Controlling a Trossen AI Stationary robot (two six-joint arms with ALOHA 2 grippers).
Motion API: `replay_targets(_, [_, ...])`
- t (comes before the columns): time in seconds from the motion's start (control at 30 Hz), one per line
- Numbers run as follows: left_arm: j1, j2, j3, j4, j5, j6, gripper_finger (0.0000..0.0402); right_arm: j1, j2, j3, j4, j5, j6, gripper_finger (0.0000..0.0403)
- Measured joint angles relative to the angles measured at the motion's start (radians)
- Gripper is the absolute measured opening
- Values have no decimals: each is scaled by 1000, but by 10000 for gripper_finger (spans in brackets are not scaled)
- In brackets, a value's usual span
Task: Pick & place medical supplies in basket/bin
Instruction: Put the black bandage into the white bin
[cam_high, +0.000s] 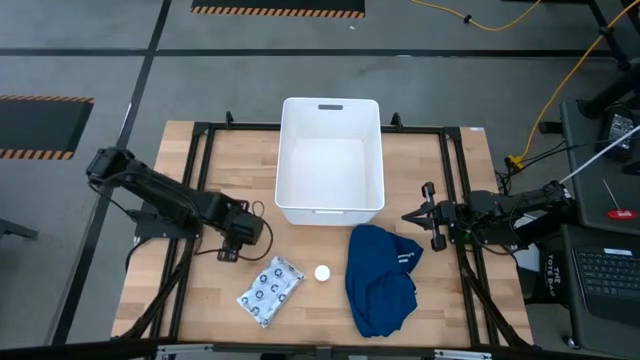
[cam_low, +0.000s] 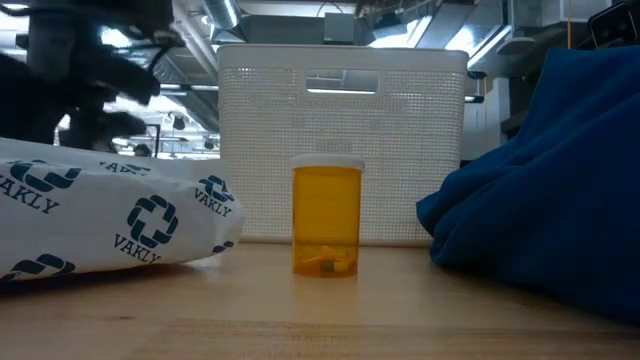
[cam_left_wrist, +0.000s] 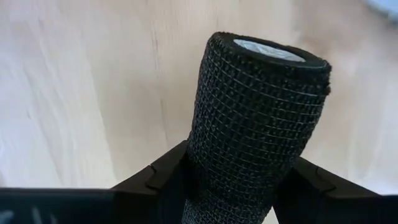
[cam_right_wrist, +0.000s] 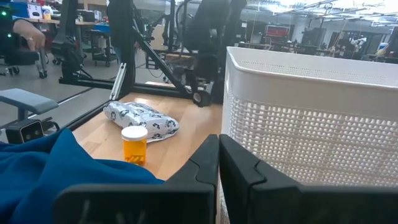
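Observation:
My left gripper (cam_high: 230, 248) is left of the tub and shut on the small black block (cam_left_wrist: 255, 106), a black mesh-wrapped roll with a white core. The white packet with blue rings (cam_high: 270, 290) lies flat on the table near the front edge. The white-capped amber bottle (cam_high: 322, 272) stands upright on its base beside it. The dark blue garment (cam_high: 380, 280) lies bunched on the table to the right. The white tub (cam_high: 283, 150) stands at the table's far middle. My right gripper (cam_high: 410, 215) is shut and empty, right of the tub, by the garment's far edge. My left gripper pinches the black roll between its two fingers (cam_left_wrist: 161, 177), one on each curved side, at one end of the roll. The roll juts out across the fingers, towards the wrist camera. Its free end with the white core (cam_left_wrist: 270, 50) is clear of the table.
A black metal frame (cam_high: 200, 170) runs along the table's left, right and far sides. The tub's perforated wall (cam_right_wrist: 311, 118) is close beside my right gripper (cam_right_wrist: 219, 162). Bare wood (cam_high: 220, 310) lies between the packet and the left frame rail.

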Motion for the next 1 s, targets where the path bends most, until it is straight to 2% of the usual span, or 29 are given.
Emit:
replay_targets(0.23, [0, -177, -2, 40, -101, -17, 175, 0, 0, 0, 0, 0, 0, 16])
replay_targets(0.33, [0, -248, -44, 200, -133, -17, 175, 0, 0, 0, 0, 0, -2, 16])
replay_targets(0.53, [-10, -346, -124, 400, -90, -5, 175, 0, 0, 0, -1, 0, -4, 16])
replay_targets(0.87, [-60, -369, -183, 687, -77, 147, 175, 0, 0, 0, -1, 0, -13, 16])
replay_targets(1.0, [-63, -377, -184, 752, -77, 184, 175, 0, 0, 0, -1, 0, -14, 16])
